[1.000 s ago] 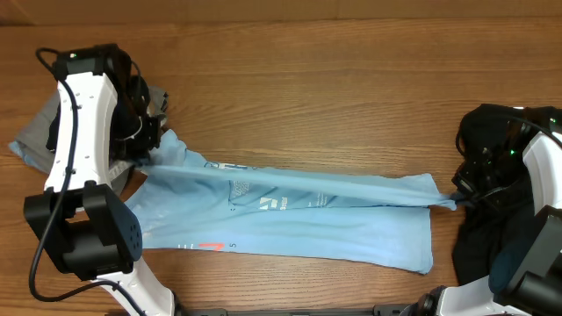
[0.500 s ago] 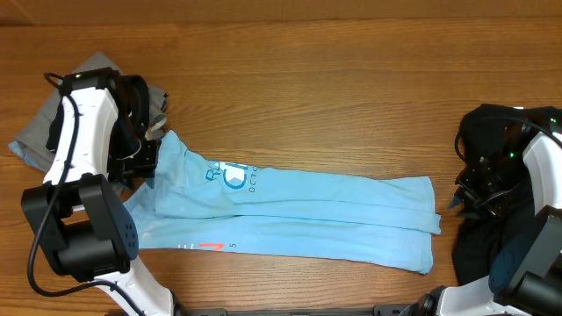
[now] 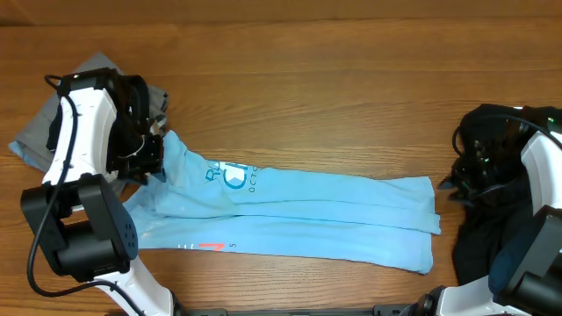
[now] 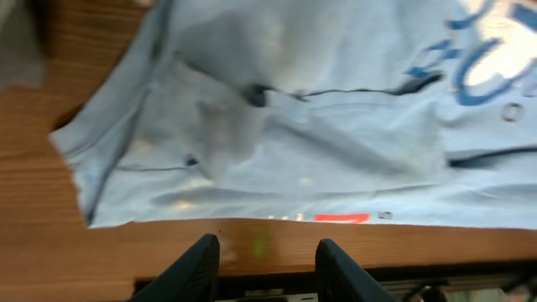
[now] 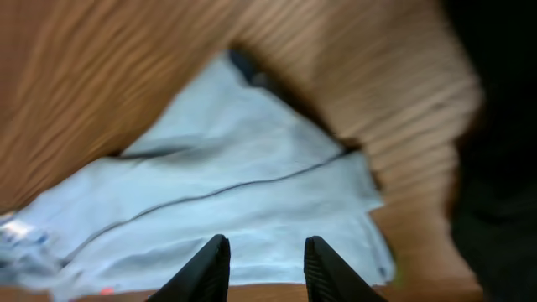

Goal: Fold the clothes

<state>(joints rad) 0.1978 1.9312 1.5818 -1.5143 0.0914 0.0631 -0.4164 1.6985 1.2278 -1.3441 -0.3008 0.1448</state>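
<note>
The light blue T-shirt (image 3: pixel 299 215) lies folded lengthwise into a long band across the table, with blue lettering showing on its left part. My left gripper (image 3: pixel 156 156) hovers at the shirt's left end. In the left wrist view it (image 4: pixel 267 256) stands open with only bare wood between its fingers, the shirt (image 4: pixel 294 126) just beyond. My right gripper (image 3: pixel 449 186) sits just off the shirt's right end. In the right wrist view it (image 5: pixel 267 262) is open over the blue fabric (image 5: pixel 235 193), holding nothing.
A grey garment (image 3: pixel 31 140) lies under and behind the left arm at the far left. A heap of black clothes (image 3: pixel 487 233) sits at the right edge beneath the right arm, and shows dark in the right wrist view (image 5: pixel 495 126). The wooden table (image 3: pixel 334 79) stretches behind the shirt.
Both grippers have opened and let go of the shirt edge stretched between them. That edge has dropped onto the lower half, leaving the shirt folded lengthwise. The right gripper drew back slightly.
</note>
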